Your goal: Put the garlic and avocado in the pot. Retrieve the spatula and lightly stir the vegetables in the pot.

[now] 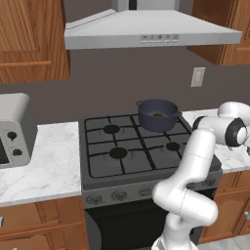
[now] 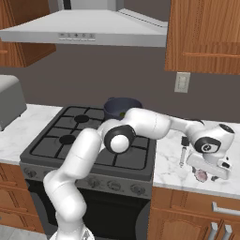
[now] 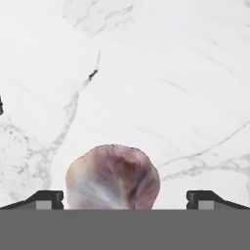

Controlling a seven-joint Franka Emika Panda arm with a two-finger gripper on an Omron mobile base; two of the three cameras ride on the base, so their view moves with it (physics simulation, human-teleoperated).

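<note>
The garlic (image 3: 112,178), a whitish-pink lump, lies on the marble counter right of the stove. My gripper (image 3: 124,199) is open, with one fingertip (image 3: 49,199) on each side of the garlic and not touching it. From the right base view, the gripper (image 2: 204,172) points down over the garlic (image 2: 201,176). The spatula (image 2: 183,151) lies on the counter just left of the hand, black end toward the wall. The dark blue-grey pot (image 1: 157,114) stands on the rear right burner with the olive-brown avocado (image 1: 158,115) inside. My arm partly hides the pot (image 2: 121,106).
The black stove (image 1: 122,146) fills the middle. A grey toaster oven (image 1: 12,129) stands on the left counter. The range hood (image 1: 146,29) and wooden cabinets hang above. The counter's front edge (image 2: 197,190) runs just below the hand.
</note>
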